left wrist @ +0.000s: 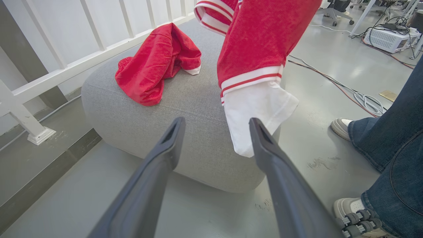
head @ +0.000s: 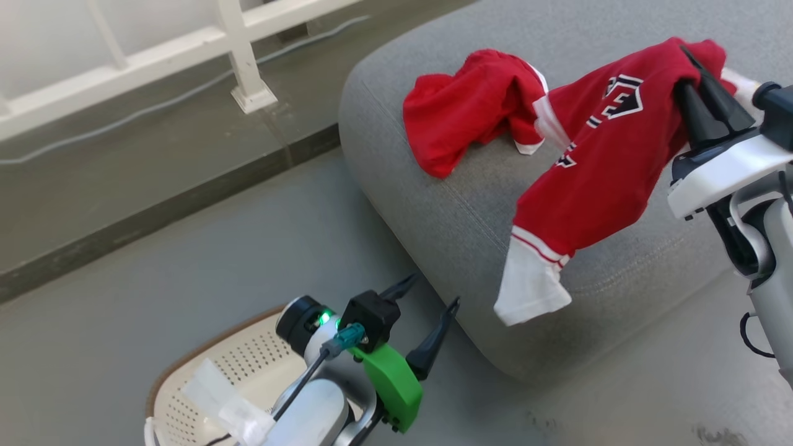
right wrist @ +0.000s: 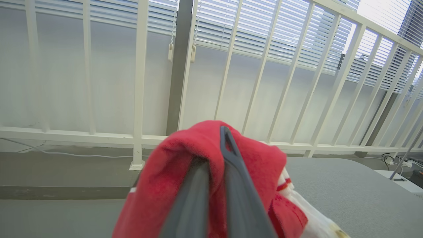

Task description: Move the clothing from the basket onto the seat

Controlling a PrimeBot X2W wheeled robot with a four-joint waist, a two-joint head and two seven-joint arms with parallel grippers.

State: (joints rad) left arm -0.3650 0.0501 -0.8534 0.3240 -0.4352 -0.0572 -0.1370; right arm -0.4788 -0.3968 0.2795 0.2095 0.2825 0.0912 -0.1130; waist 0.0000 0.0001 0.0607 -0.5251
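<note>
Between fingers (right wrist: pixel 238 185) of right gripper (right wrist: pixel 211 143), clothing (head: pixel 595 161)

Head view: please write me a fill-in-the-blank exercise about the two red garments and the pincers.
The right pincer is ____ on the soft red garment with dark characters.
The crumpled red garment lies on the large rounded grey fabric ____.
The open left pincer holds ____.
The oval cream perforated plastic basket stands on the ____.
Missing words: shut; seat; nothing; floor.
</note>
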